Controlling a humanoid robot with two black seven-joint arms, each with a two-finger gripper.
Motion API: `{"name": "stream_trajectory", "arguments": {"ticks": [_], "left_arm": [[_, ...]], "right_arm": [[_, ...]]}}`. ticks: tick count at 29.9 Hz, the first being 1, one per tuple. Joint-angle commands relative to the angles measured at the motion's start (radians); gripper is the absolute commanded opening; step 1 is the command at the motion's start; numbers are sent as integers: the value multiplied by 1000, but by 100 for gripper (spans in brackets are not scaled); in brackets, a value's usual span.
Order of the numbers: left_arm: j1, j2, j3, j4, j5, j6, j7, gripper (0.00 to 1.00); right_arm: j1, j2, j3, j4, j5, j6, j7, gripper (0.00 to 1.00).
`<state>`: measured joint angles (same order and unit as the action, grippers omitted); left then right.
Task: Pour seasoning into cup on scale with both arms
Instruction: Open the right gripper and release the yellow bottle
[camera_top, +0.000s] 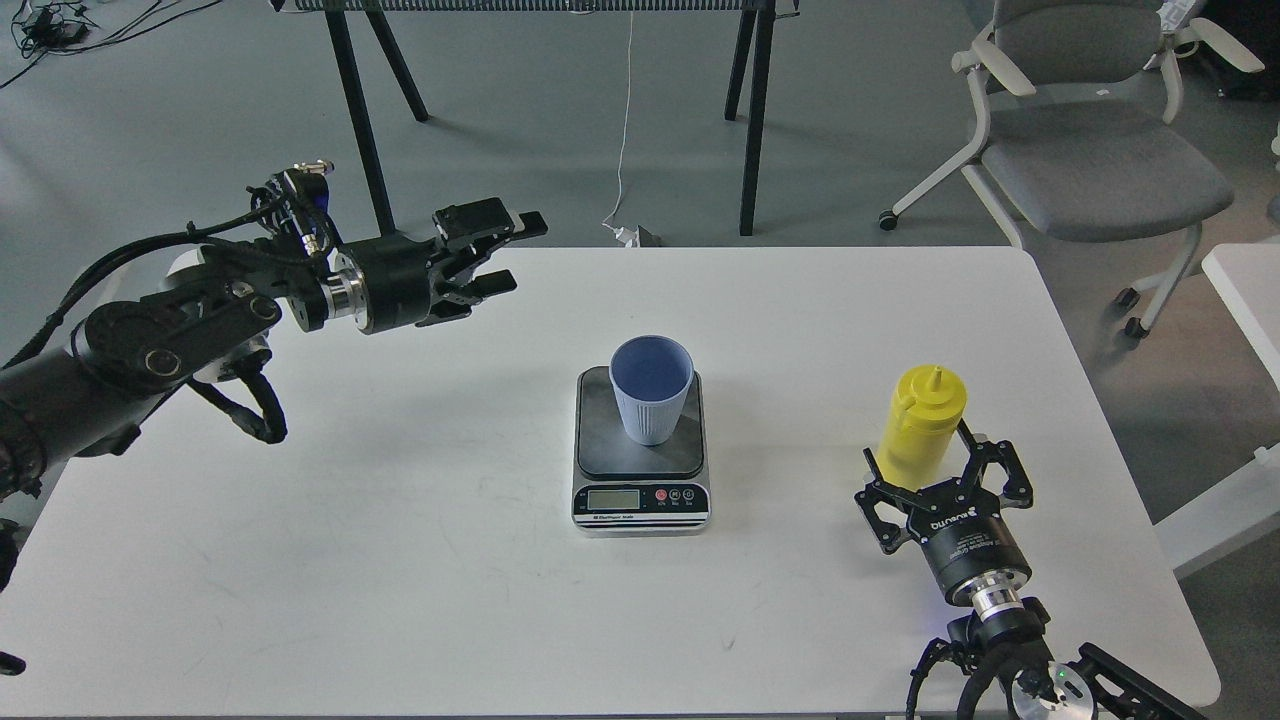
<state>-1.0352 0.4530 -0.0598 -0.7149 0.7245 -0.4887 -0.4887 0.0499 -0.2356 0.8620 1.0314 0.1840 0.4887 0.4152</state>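
Yellow plastic marks the seasoning (922, 425), a squeeze bottle standing upright on the white bench (400, 520) at the lower right of the frame, nozzle up. The right gripper (945, 470) sits at its base with its fingers (1005, 470) spread to either side of the bottle; they look apart from the plastic, so I judge the grasp not yet closed. Coming in low makes sense: a hold on the lower body would leave the nozzle free to tip toward the target.

The cup (652, 388), light blue and ribbed, stands upright on the dark platform of the scale (640, 470) in the middle of the frame, mouth open to the camera and apparently empty. Sitting there lets the scale weigh whatever is poured in, and the display and buttons on the front strip face the viewer, unobstructed. Its reading is too small to make out.

The left gripper (500, 255) hangs above the bench edge at the upper left of the frame, well apart from the cup, its fingers (495, 285) parted and holding nothing. It points toward the centre, so I take it to be waiting to steady the cup or the bottle.

By my judgement the pour has not begun; closing on the bottle comes first, and squeezing too hard could squirt seasoning early
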Motion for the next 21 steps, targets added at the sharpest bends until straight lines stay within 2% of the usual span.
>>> {"name": "stream_trajectory", "arguments": {"ticks": [1,21], "left_arm": [[1,-7,0,3,4,0,0,99],[4,-7,0,6,4,0,0,99]], "right_arm": [[-16,-5,0,15,0,0,1,99],[-67,-45,2,79,0,0,2,99]]}}
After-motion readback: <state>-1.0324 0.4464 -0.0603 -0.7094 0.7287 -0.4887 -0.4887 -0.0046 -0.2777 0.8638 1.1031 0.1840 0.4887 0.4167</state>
